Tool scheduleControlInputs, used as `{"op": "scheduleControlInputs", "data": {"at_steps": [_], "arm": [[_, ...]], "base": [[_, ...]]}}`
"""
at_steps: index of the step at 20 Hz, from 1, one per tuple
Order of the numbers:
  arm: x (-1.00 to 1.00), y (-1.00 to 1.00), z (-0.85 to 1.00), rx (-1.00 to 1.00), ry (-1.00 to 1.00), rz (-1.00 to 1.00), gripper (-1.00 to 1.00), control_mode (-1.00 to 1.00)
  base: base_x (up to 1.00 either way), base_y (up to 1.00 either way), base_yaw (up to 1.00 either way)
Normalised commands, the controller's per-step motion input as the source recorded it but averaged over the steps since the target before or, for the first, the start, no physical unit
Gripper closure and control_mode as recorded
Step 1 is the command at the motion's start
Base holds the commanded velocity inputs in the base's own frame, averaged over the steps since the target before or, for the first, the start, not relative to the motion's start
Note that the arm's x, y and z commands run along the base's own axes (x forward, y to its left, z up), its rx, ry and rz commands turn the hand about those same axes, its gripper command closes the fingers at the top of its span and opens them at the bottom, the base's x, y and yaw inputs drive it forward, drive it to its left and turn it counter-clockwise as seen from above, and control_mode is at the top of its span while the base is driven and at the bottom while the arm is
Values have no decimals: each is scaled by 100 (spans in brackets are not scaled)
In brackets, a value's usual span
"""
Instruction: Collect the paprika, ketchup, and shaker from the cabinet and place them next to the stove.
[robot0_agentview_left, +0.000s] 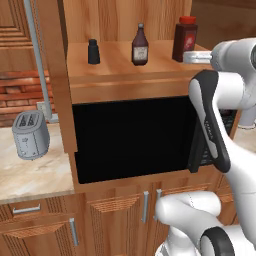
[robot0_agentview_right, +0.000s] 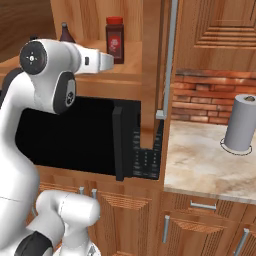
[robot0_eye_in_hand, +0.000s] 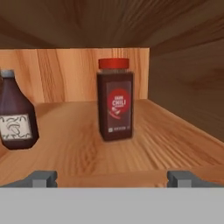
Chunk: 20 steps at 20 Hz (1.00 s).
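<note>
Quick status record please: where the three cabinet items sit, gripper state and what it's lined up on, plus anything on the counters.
paprika: upright on cabinet shelf, right end
ketchup: upright, mid-shelf
shaker: upright, left end
gripper: open, holding nothing, at the shelf's front edge, facing the paprika
items collected: none yet
left counter: toaster
right counter: paper towel roll

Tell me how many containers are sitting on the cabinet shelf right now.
3, in a row: the shaker at the left, the ketchup in the middle, the paprika at the right. Nothing else shows on the shelf.
</note>
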Motion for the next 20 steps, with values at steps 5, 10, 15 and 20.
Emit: {"op": "scheduleControlInputs", "data": {"at_steps": [5,10,15,20], "arm": [[16,-1,0,0,0,0,-100,-100],[31,0,0,0,0,0,-100,-100],[27,-3,7,0,0,0,-100,-100],[32,-13,22,0,0,0,-100,-100]], "base": [[0,0,0],[0,0,0],[0,0,0],[0,0,0]]}}
